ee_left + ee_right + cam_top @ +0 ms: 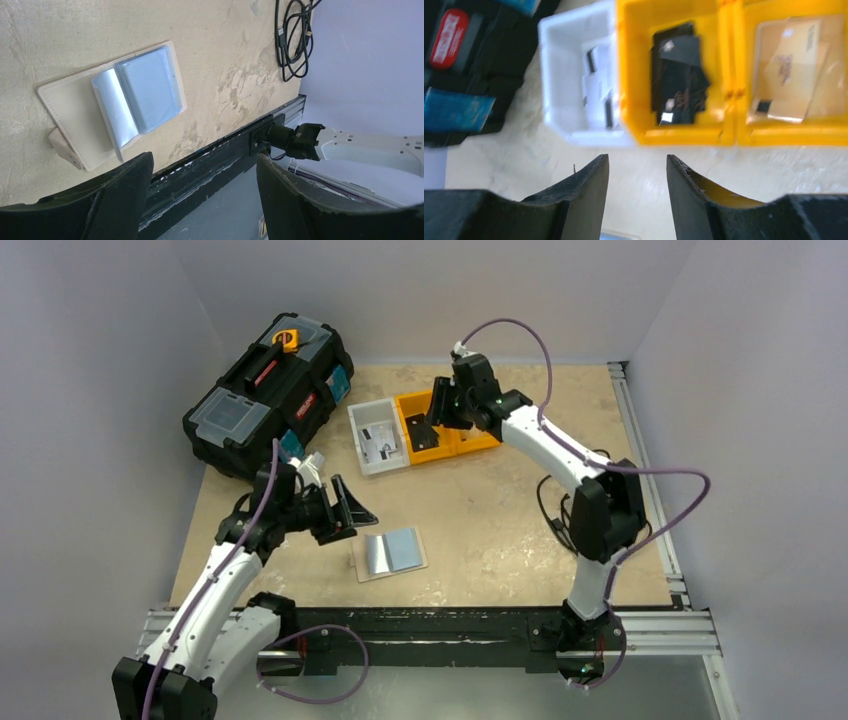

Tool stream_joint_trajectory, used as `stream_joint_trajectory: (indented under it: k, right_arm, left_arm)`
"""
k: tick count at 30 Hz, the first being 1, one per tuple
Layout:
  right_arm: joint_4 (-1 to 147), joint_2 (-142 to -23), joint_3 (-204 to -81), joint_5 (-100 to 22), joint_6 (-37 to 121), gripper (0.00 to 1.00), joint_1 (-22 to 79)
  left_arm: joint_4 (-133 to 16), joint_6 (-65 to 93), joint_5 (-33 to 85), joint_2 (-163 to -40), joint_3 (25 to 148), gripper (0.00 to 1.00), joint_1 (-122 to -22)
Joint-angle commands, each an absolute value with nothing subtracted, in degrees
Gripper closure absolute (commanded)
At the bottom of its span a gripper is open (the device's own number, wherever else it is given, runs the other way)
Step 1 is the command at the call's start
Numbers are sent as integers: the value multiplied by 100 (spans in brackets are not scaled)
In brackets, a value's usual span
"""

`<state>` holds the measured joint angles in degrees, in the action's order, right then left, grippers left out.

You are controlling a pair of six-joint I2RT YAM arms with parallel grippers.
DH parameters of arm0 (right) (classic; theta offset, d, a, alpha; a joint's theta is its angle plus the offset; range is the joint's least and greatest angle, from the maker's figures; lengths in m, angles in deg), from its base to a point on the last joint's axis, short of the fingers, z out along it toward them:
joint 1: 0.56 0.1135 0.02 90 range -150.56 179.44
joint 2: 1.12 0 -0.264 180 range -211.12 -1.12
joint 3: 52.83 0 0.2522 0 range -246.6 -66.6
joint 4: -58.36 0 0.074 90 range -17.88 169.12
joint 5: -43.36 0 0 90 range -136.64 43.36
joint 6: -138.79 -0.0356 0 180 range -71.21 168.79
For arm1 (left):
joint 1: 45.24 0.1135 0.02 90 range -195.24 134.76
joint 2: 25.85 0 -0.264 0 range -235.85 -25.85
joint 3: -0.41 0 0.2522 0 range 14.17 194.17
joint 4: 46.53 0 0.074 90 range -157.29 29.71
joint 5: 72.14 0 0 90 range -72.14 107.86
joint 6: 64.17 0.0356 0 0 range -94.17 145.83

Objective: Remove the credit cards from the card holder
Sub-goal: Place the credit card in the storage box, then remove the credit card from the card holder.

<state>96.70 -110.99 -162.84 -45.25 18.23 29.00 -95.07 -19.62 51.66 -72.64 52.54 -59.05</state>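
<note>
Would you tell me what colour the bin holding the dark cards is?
The bin is yellow, clearest in the right wrist view.

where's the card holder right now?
Top view: the card holder lies open on the table, front centre-left, just right of the left pincer and well short of the white bin.

No text, brand, number or sign is legible in any view. The red label on the black toolbox and the print on the credit cards in the yellow bin are too blurred to read.
</note>
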Motion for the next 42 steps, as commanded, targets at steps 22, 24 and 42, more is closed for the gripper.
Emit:
stream_joint_trajectory:
  k: [22,24,42]
  right_arm:
    - [8989,-7210,-11524,-5352,771,51,3535]
    - [8989,-7170,-11465,-5315,759,51,3536]
    - [8803,-7314,-11286,-5098,796,53,3559]
  left_arm:
    - [-9960,-1664,568,-11139,7244,50,-9752]
    - [-9886,-1647,575,-11437,7319,50,-9810]
    - [-9395,-1858,635,-12421,6757,85,-10037]
